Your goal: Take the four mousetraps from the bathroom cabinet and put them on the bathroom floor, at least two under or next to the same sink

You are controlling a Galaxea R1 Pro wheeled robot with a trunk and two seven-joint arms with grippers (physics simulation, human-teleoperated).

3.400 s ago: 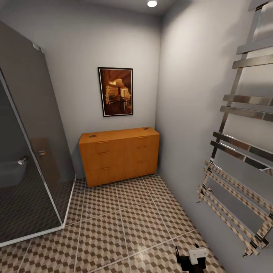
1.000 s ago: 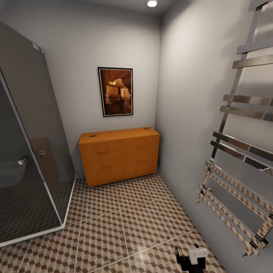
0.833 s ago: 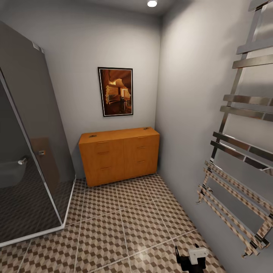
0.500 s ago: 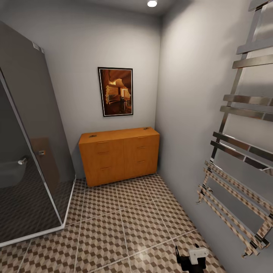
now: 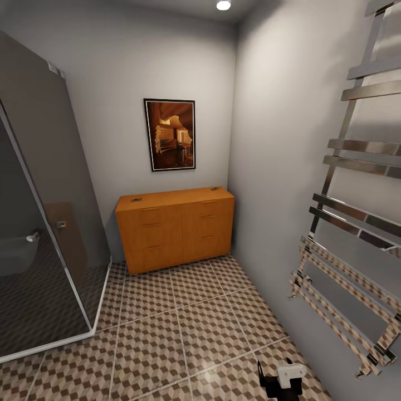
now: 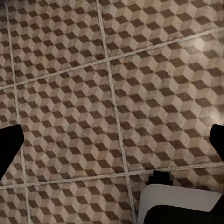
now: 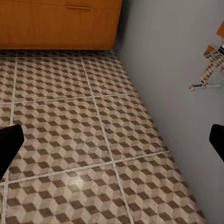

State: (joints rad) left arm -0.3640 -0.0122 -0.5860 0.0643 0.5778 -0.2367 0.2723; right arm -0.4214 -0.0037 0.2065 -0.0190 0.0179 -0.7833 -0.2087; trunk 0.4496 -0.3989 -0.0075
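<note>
1. Orange-brown wood marks the cabinet [image 5: 175, 227], standing against the far wall; from the right gripper [image 5: 277, 380], low at the near edge of the head view, it lies well ahead and toward the left arm's side.
2. Two small dark items rest on the cabinet's flat top, one toward its left end [image 5: 136, 199] and one toward its right end [image 5: 214, 189]. They are probably mousetraps, but are too small to confirm, and their pointing direction and long axes cannot be read.
3. The cabinet's long axis runs along the far wall, crosswise to the robot's forward line; its drawer fronts face the robot.
4. In the right wrist view the right gripper [image 7: 112, 142] shows two dark fingertips [image 7: 9, 147] at opposite edges, spread wide with nothing between them. The cabinet [image 7: 60, 23] lies ahead along the fingers, and the bathroom floor [image 7: 70, 140] spans the gap.
5. The left gripper [image 6: 112, 144] is likewise spread and empty, aimed down at the bathroom floor [image 6: 70, 93].
6. Judgement: the right arm is the nearer to the item at the cabinet's right end. The base must first close most of the tiled gap, as both items are well apart from either gripper.
7. A chrome towel rail [image 5: 356, 223] hangs on the wall beside the right gripper, and a glass shower screen [image 5: 39, 223] stands on the left arm's side.
</note>
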